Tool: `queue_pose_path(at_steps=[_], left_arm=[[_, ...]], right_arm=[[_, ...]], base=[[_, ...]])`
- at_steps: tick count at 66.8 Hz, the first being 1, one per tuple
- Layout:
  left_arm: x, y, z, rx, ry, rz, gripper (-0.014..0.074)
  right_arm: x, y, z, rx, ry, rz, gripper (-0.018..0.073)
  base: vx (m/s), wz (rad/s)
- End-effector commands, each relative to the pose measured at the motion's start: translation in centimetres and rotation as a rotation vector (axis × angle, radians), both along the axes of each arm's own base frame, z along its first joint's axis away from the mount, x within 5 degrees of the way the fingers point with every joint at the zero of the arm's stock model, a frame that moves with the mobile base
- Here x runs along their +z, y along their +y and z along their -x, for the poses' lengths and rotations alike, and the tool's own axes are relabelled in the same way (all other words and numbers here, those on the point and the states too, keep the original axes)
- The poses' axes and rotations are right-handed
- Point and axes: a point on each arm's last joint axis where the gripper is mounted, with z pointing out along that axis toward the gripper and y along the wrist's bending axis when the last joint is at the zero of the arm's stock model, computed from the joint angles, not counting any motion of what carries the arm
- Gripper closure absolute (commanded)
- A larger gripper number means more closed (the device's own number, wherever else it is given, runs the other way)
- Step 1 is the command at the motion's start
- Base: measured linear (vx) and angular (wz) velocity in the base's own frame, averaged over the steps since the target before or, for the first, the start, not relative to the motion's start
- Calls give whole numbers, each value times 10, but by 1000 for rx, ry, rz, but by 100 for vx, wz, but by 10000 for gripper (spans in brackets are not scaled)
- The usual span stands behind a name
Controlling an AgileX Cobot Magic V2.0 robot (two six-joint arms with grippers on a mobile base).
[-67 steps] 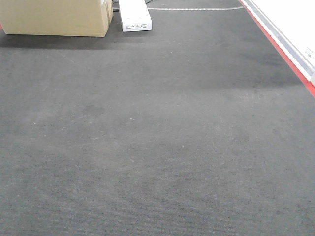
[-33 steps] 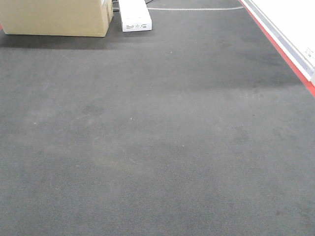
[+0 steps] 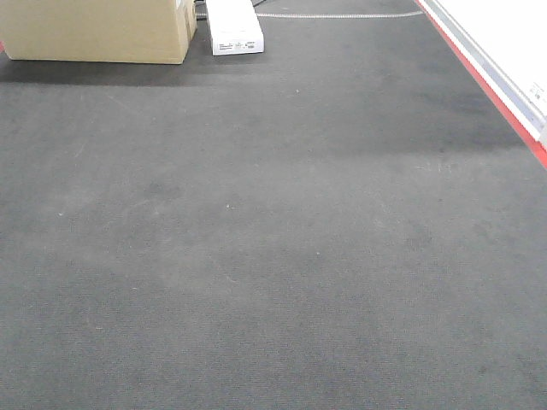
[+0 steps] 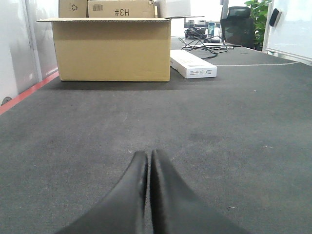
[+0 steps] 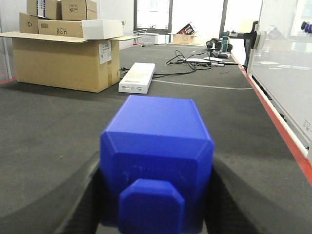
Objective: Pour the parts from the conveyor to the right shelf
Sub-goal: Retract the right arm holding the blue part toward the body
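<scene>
The part, a bright-blue boxy block [image 5: 156,141] with bevelled edges and a short knob facing the camera, fills the right wrist view. My right gripper [image 5: 156,165] is shut on it, one dark finger pressed on each side, well above the wide dark grey floor. Well above the same floor, my left gripper [image 4: 148,155] is shut with nothing between its fingers. Neither gripper shows in the front view. The right shelf is out of view.
An open cardboard box [image 4: 112,48] and a flat white box [image 4: 192,64] stand farther off on the floor, with cables behind. A red strip [image 3: 500,98] and a white panel [image 5: 287,63] run along the floor's right edge.
</scene>
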Motion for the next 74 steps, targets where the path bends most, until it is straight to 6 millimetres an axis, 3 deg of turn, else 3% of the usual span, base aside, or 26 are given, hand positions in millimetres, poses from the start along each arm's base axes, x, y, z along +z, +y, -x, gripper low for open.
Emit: queue_pose_path(at_steps=[1, 43, 74], left_arm=[[13, -1, 2, -9, -97, 12, 603], [13, -1, 2, -9, -97, 12, 603], [13, -1, 2, -9, -97, 12, 603]], right_arm=[[15, 0, 2, 10, -106, 0, 567], [15, 0, 2, 9, -103, 1, 567], [15, 0, 2, 9, -103, 1, 567]], base=[[0, 0], [-2, 3], [-21, 11]])
